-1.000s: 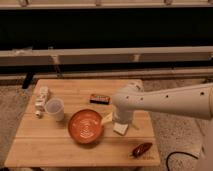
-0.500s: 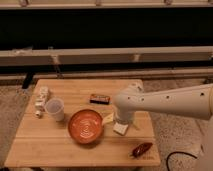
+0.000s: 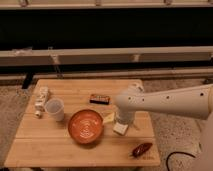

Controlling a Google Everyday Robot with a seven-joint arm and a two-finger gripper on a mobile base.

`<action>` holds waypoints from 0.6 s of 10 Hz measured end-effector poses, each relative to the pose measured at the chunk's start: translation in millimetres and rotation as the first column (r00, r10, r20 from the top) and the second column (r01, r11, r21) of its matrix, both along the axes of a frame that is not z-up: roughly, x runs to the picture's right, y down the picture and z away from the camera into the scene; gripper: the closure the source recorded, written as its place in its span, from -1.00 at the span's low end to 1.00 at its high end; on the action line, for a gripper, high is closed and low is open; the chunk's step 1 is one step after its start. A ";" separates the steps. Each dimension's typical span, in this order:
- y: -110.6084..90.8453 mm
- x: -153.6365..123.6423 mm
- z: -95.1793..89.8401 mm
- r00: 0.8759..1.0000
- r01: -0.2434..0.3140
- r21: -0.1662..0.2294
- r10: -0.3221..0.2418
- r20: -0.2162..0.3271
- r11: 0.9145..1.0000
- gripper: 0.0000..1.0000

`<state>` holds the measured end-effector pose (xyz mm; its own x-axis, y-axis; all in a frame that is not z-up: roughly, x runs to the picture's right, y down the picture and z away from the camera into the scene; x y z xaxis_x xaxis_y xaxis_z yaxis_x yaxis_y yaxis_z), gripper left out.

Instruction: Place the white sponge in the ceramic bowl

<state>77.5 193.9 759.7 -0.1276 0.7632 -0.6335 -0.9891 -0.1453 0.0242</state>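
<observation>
- the gripper points straight down over the right half of the wooden table, low above the top; its jaws stand wide apart, mostly hidden behind the thick white wrist
- the white sponge lies flat on the table right under the gripper's tip; it looks to be resting on the wood and not lifted; whether the fingers touch it i cannot tell
- the arm comes in from the right edge, a long white tube running nearly level across the table's corner; at its rounded elbow it bends sharply down into the wrist
- the ceramic bowl sits just left of the sponge, close but apart; one of the gripper's pale open fingers shows between its rim and the wrist
- farther out: a dark flat packet behind the bowl; a white cup to the bowl's left; a cluster of small white blocks near the left edge; a red pepper-like thing at the front right
</observation>
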 end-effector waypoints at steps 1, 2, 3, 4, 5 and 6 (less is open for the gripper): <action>1.2 0.5 0.9 1.000 -0.003 -0.001 0.003 0.001 1.000 -1.00; 2.0 5.4 2.3 1.000 -0.006 0.000 0.006 -0.004 1.000 -1.00; 0.8 4.1 4.9 1.000 -0.005 0.003 0.005 -0.003 1.000 -1.00; 0.5 1.5 6.7 1.000 -0.004 0.003 0.004 0.000 1.000 -1.00; 0.6 1.5 8.5 1.000 -0.005 0.003 0.005 -0.002 1.000 -1.00; 0.6 3.2 9.6 1.000 -0.007 0.005 0.007 -0.004 1.000 -1.00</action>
